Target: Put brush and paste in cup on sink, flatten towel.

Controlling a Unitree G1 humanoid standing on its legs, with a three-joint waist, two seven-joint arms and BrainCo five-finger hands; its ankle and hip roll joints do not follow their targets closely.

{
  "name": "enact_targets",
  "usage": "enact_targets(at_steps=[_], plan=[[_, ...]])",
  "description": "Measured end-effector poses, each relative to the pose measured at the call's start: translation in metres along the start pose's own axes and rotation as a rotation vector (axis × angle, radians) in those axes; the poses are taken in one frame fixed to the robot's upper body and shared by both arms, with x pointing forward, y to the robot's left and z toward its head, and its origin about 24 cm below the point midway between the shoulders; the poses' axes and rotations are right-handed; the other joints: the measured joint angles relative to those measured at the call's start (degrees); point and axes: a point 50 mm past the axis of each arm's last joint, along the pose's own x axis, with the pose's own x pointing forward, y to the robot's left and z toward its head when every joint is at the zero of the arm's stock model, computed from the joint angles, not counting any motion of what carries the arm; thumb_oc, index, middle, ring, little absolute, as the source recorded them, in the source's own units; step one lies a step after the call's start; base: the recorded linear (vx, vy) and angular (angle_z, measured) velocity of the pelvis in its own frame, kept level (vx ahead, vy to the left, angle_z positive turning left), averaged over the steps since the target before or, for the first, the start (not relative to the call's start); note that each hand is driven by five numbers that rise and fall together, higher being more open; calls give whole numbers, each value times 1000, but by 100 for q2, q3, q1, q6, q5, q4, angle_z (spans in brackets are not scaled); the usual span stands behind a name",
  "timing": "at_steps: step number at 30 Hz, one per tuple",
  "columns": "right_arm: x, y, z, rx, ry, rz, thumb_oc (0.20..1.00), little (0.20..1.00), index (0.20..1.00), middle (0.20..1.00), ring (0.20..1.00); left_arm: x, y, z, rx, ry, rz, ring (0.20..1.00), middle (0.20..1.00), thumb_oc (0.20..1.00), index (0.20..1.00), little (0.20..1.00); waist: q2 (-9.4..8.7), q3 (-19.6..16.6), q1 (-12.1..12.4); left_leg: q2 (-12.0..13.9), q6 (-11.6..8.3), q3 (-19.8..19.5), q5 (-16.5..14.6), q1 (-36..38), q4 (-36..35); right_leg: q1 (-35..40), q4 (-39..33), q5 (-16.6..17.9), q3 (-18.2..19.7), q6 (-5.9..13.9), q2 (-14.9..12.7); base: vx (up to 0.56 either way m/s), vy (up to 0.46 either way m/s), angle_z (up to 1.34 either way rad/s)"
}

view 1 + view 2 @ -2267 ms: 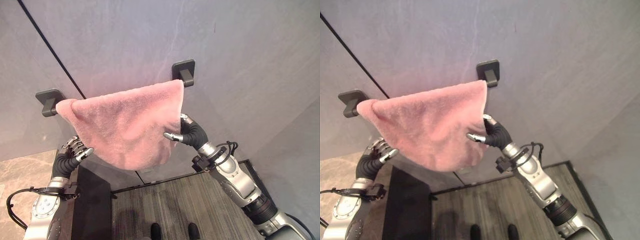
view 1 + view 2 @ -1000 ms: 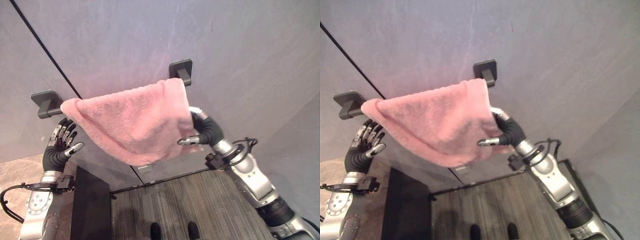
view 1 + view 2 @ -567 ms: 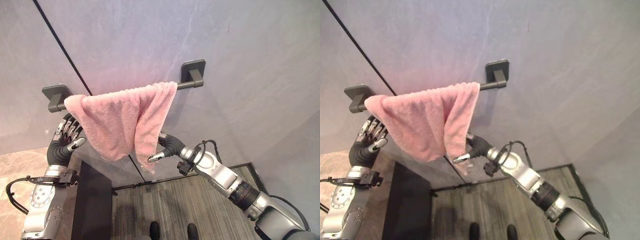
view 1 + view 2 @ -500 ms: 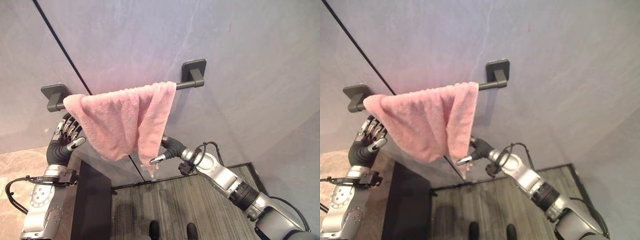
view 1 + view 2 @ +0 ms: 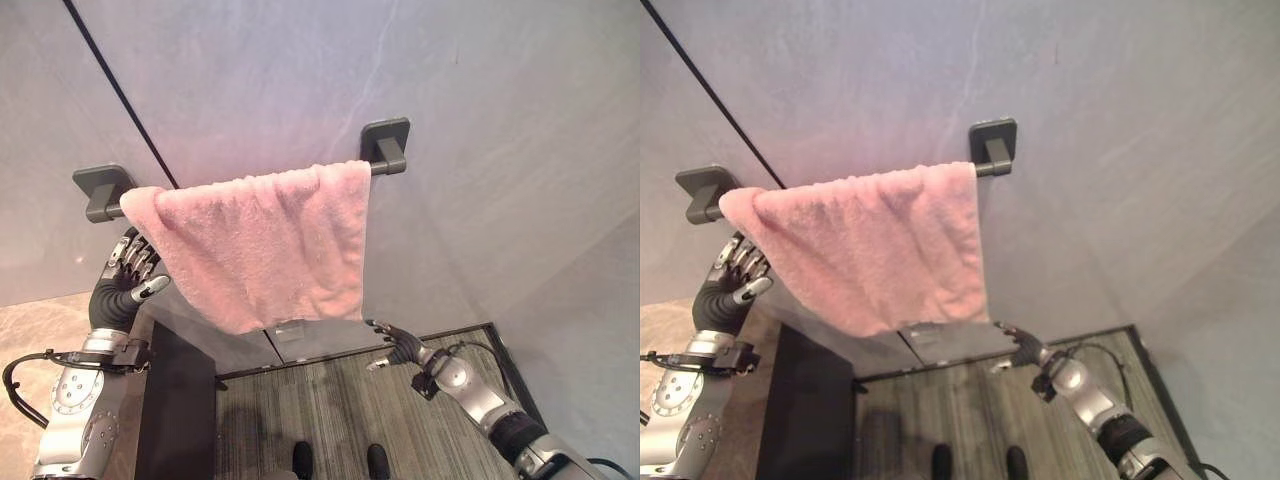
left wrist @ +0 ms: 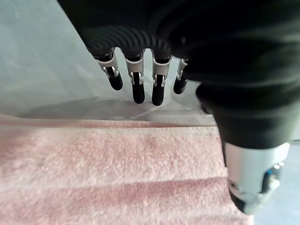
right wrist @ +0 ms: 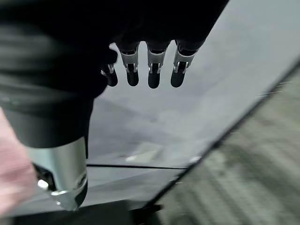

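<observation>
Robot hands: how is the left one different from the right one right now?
The left hand is raised beside the left edge of the pink towel, just under the rail's left bracket; the right hand hangs low, below the towel's bottom corner and apart from it. The left hand points up the wall; the right hand reaches out sideways over the floor. Both are open and hold nothing.

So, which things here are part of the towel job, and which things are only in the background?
Part of the job:
- pink towel, draped over the rail
- dark towel rail, at its right bracket
- left hand, open beside the towel's left edge
- right hand, open, low, apart from the towel

Only in the background:
- grey wall
- striped floor
- dark cabinet
</observation>
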Motion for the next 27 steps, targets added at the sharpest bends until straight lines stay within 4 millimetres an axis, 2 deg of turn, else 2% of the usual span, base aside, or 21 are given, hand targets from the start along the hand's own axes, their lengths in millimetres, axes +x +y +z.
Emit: enact_targets(at_steps=[1,2,3,4,5,6,8,10,13,14,15,17,18,19,20,21,23,25,27], plan=[[-1,0,-13,25,53,-19,1000,1000,1000,1000,1000,0,0,-1,5,5,-5,1000,1000,1000,1000,1000,-4,-3,-27,0,4,-3,-3,14,0,15,-8,-4,0,-1,-1,0,0,0],[-21,8,-75,115,308,-70,1000,1000,1000,1000,1000,-1,2,0,26,20,-28,1000,1000,1000,1000,1000,-8,-7,-43,-1,12,-8,-19,54,-7,55,-16,-34,-1,17,-8,38,-19,-1],[-36,16,-98,136,410,-63,1000,1000,1000,1000,1000,-2,6,2,51,32,-29,1000,1000,1000,1000,1000,-8,-8,-57,-2,18,-8,-24,51,-5,52,-15,-34,-1,13,-6,37,-22,-2],[-46,21,-109,171,447,-70,1000,1000,1000,1000,1000,-4,8,1,54,41,-24,1000,1000,1000,1000,1000,-10,-12,-133,3,18,0,-24,53,-5,49,-7,-30,7,8,-4,43,-25,2],[-55,18,-116,279,432,-144,1000,1000,1000,1000,1000,-6,10,1,73,51,-30,1000,1000,1000,1000,1000,7,-21,-158,-1,23,-20,-28,62,-5,72,-16,-37,-4,1,-6,0,0,0],[-70,12,-124,402,422,-249,1000,1000,1000,1000,1000,-17,19,2,136,91,-25,1000,1000,1000,1000,1000,28,-33,-190,-3,25,-10,-54,97,-9,96,-16,-48,-2,4,-5,0,0,0],[-91,7,-137,450,440,-304,1000,1000,1000,1000,1000,-30,32,2,179,131,17,1000,1000,1000,1000,1000,49,-48,-261,-5,31,-4,-72,142,-5,138,-16,-64,2,-2,-6,3,-11,-3],[-107,-2,-142,490,424,-367,1000,1000,1000,1000,1000,-34,37,1,208,145,30,1000,1000,1000,1000,1000,50,-59,-295,-1,31,-22,-76,154,-8,157,-16,-76,-11,-8,-2,0,-8,2],[-125,-20,-139,507,355,-440,1000,1000,1000,1000,1000,-45,48,-1,243,187,67,1000,1000,1000,1000,1000,62,-99,-397,1,30,-39,-86,155,-13,167,-15,-84,-24,-12,2,-3,-12,1],[-139,-36,-129,474,283,-460,1000,1000,1000,1000,1000,-49,54,2,293,198,82,1000,1000,1000,1000,1000,99,-120,-400,-2,4,-37,-125,144,-30,153,-17,-101,-19,-11,-5,0,0,0],[-145,-43,-126,447,258,-476,1000,1000,1000,1000,1000,-53,58,5,313,204,95,1000,1000,1000,1000,1000,111,-128,-406,-3,7,-36,-129,146,-31,157,-17,-103,-19,-11,-7,0,0,0],[-175,-69,-126,365,253,-547,1000,1000,1000,1000,1000,-64,73,20,477,248,101,1000,1000,1000,1000,1000,104,-189,-423,-5,17,-72,-157,144,-31,168,-15,-137,-52,-31,-7,-8,-5,13],[-212,-104,-115,162,274,-611,1000,1000,1000,1000,1000,-75,87,41,640,284,107,1000,1000,1000,1000,1000,98,-236,-471,-22,29,-156,-166,123,-30,186,28,-164,-153,-21,-26,-17,0,18],[-224,-118,-107,80,271,-627,1000,1000,1000,1000,1000,-76,89,49,691,286,101,1000,1000,1000,1000,1000,151,-268,-492,-28,58,-152,-156,130,-26,185,28,-171,-149,-12,-32,-22,1,20],[-243,-140,-94,-25,264,-699,1000,1000,1000,1000,1000,-76,94,65,761,261,116,1000,1000,1000,1000,1000,129,-277,-514,-29,60,-175,-157,128,-11,184,29,-182,-170,1,-31,-18,1,6],[-254,-151,-83,-90,251,-732,1000,1000,1000,1000,1000,-74,95,74,793,235,123,1000,1000,1000,1000,1000,143,-288,-507,-27,60,-179,-157,127,-5,185,31,-193,-177,1,-30,-27,-3,7],[-261,-168,-61,-156,159,-809,1000,1000,1000,1000,1000,-67,92,89,831,158,118,1000,1000,1000,1000,1000,90,-329,-512,-10,53,-184,-151,111,-2,186,31,-194,-182,-1,-12,-16,-4,0],[-266,-171,-32,-252,53,-797,1000,1000,1000,1000,1000,-61,82,101,880,106,65,1000,1000,1000,1000,1000,78,-363,-545,-14,50,-199,-150,70,-2,154,31,-202,-200,-1,-14,-15,-3,2],[-269,-175,-15,-303,-19,-803,1000,1000,1000,1000,1000,-52,75,115,931,55,18,1000,1000,1000,1000,1000,49,-384,-544,-16,50,-200,-148,50,-1,134,32,-202,-202,0,-18,-34,-2,2]])
